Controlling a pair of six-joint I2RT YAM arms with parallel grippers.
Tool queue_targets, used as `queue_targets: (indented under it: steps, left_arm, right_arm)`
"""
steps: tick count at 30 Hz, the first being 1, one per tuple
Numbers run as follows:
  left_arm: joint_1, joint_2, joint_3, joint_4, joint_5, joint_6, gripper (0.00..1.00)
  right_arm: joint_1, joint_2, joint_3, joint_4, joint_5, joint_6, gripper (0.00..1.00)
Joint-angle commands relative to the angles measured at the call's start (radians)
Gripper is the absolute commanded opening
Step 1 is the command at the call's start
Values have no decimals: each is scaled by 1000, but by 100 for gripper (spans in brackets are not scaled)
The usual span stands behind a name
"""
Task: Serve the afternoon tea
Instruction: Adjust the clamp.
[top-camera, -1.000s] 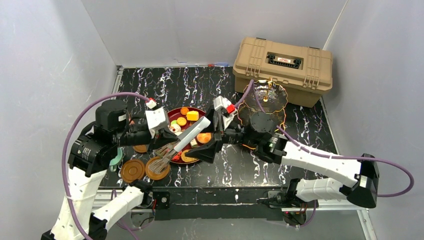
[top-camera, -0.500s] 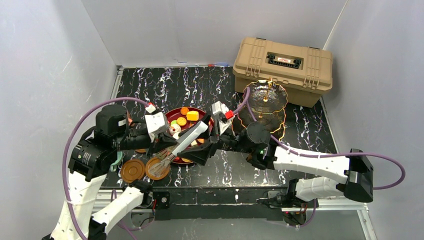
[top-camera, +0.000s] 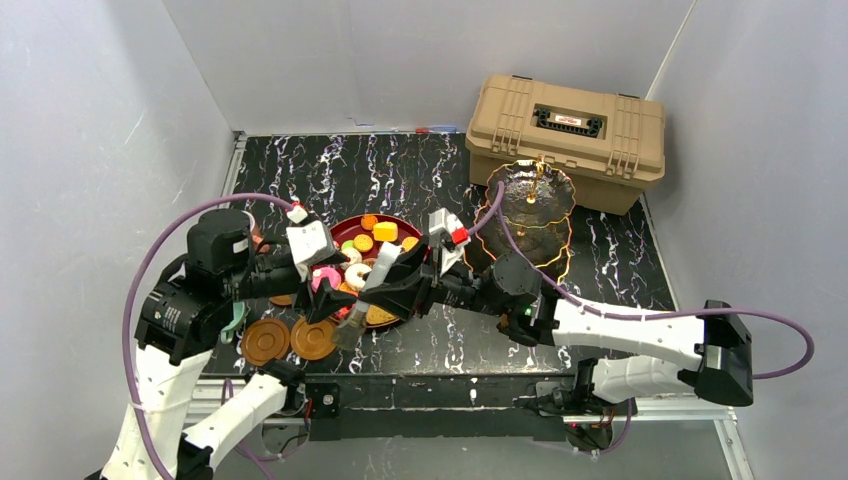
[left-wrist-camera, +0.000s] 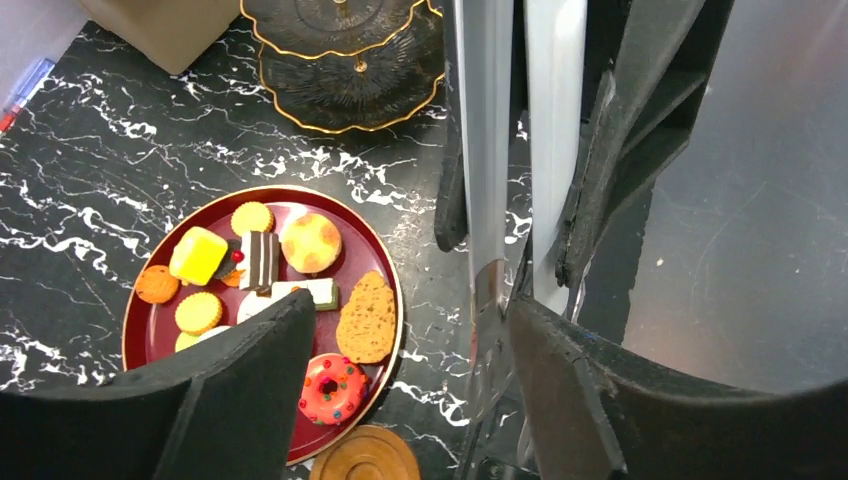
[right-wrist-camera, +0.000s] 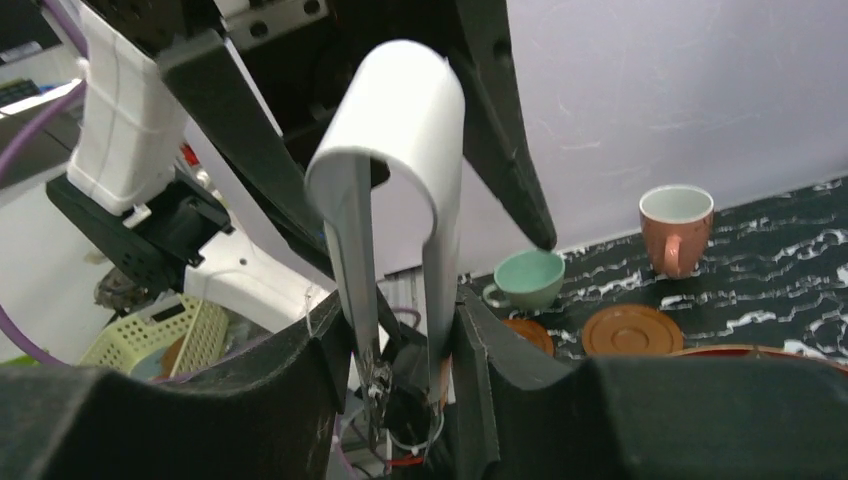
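Handover of the metal tongs (top-camera: 365, 290) above the red tray (left-wrist-camera: 372, 255), seen from above and from both wrists. The tongs' long axis slants from far right to near left, and their looped end rises above the right hand (right-wrist-camera: 400, 330). The right hand's fingers (right-wrist-camera: 330, 350) press on the two silver arms from either side, so it is clamped on the tongs. The left hand (left-wrist-camera: 405, 320) stands apart; the right wrist view shows its dark fingers straddling the loop with a gap on each side.

The pastries (left-wrist-camera: 260, 270) lie on the tray directly below and just far of both hands, at the centre-left of the table (top-camera: 460, 340). The two-tier stand (top-camera: 535, 205) lies to the right of and farther back than the tray, well apart from the hands and nearer the right arm's base. The right arm is held high and stretched leftward across the table, with its hand pointing left. The left arm is folded, with its hand pointing right.

The teal cup (right-wrist-camera: 528, 278), the pinkish cup (right-wrist-camera: 677, 225) and the brown saucers (right-wrist-camera: 630, 330) sit at the near left, unserved. The coming move appears to depend on bringing the tongs' near-left end down onto the tray, then carrying each piece right and far to the stand
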Motion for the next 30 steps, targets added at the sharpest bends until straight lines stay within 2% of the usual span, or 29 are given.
queue_targets:
  steps: [1,3,4,11,15,20,24,30]
  left_arm:
    - [-3,-11,26,1,-4,-9,73]
    - [-2,-10,30,-3,-22,-4,87]
    - [-2,-8,31,-4,-29,-3,90]
    - [-3,5,43,6,-27,-24,91]
    - [-2,26,90,72,-82,-51,88]
    - [-4,69,92,192,-252,-57,74]
    - [-2,111,75,213,-251,-84,71]
    - [-4,138,76,215,-176,-133,70]
  right_arm:
    - [7,-64,-17,-32,84,-63,41]
    - [7,-80,-19,-86,110,-94,40]
    - [7,-89,-20,-110,144,-111,39]
    - [7,-89,-17,-212,225,-181,33]
    - [7,-62,-9,-240,203,-185,32]
    - [8,-45,6,-242,170,-185,32]
    - [11,-16,40,-240,133,-184,32]
    - [13,16,71,-217,128,-186,33]
